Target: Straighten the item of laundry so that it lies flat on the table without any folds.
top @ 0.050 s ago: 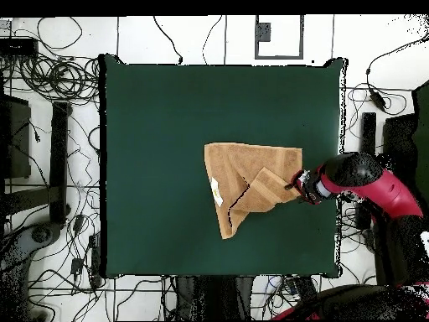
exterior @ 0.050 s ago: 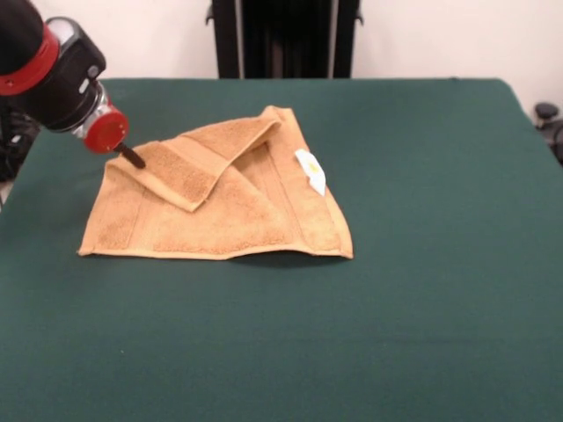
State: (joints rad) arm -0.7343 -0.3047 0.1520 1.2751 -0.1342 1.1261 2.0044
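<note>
Towel (exterior @ 0.050 s ago: 220, 211) not flat on table (exterior @ 0.050 s ago: 422, 290): flap doubled over middle. Gripper (exterior @ 0.050 s ago: 132, 156) at flap's corner; jaw state indiscernible. Unfolding remains.

You're looking at a robotics lab, not a home. The table (top @ 0.050 s ago: 167, 126) is sitting on a white floor (top @ 0.050 s ago: 50, 277) with black cables (top @ 0.050 s ago: 50, 67) trailing loose past every edge. Dark equipment stands (top @ 0.050 s ago: 59, 142) are crowding two edges. A black frame (exterior @ 0.050 s ago: 286, 40) is standing against a bare pale wall (exterior @ 0.050 s ago: 440, 40) behind the far edge. The red-and-black arm (top @ 0.050 s ago: 377, 180) is reaching in over one edge.
</note>
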